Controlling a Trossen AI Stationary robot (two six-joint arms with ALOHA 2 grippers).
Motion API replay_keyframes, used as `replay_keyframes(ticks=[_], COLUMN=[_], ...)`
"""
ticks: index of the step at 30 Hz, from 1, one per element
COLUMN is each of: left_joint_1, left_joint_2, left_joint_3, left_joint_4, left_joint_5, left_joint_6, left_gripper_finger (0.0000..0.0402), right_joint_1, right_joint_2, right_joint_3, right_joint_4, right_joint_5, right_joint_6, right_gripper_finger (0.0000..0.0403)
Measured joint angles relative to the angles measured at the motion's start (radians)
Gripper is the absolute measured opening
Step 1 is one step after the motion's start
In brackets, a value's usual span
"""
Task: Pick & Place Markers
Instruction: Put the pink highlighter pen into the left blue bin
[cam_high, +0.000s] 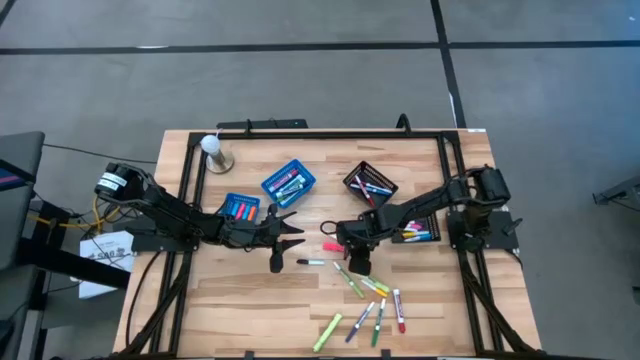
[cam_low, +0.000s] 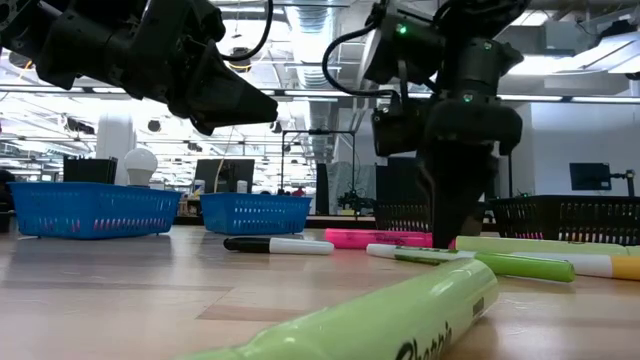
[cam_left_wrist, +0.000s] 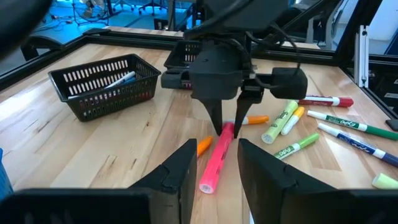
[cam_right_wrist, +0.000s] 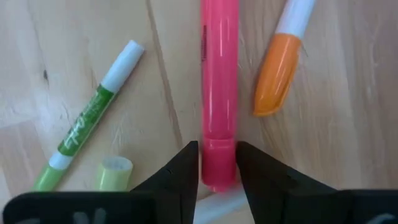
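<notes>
On the wooden table (cam_high: 250, 300) you have about ten markers (cam_high: 372, 300) lying loose from mid-table to the near edge, so by my reckoning most of the sorting is left. At mid-table your right gripper (cam_right_wrist: 217, 163) is down with its fingers closed on one end of the pink marker (cam_right_wrist: 219, 93), which lies flat on the wood, while your left gripper (cam_left_wrist: 215, 165) hangs just beside it, fingers apart and empty. Farther back, the blue baskets (cam_high: 288, 183) and black mesh baskets (cam_high: 369, 184) each hold only a few markers.
</notes>
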Motion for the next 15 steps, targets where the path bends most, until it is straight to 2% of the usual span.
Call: replay_keyframes(ticks=[4,9,12,15], left_joint_1=[0.0,0.0,0.0,0.0], left_joint_2=[0.0,0.0,0.0,0.0], left_joint_3=[0.0,0.0,0.0,0.0], left_joint_4=[0.0,0.0,0.0,0.001], left_joint_5=[0.0,0.0,0.0,0.0], left_joint_6=[0.0,0.0,-0.01,-0.041], left_gripper_finger=[0.0112,0.0112,0.0112,0.0112], right_joint_1=[-0.024,-0.027,-0.013,0.005], right_joint_2=[0.004,-0.025,-0.057,-0.086], right_joint_3=[-0.002,-0.006,-0.008,-0.007], right_joint_4=[0.007,0.022,0.046,0.12], right_joint_5=[-0.041,-0.084,-0.073,-0.074], right_joint_6=[-0.078,-0.082,-0.082,-0.083], right_gripper_finger=[0.0082,0.0043,0.0043,0.006])
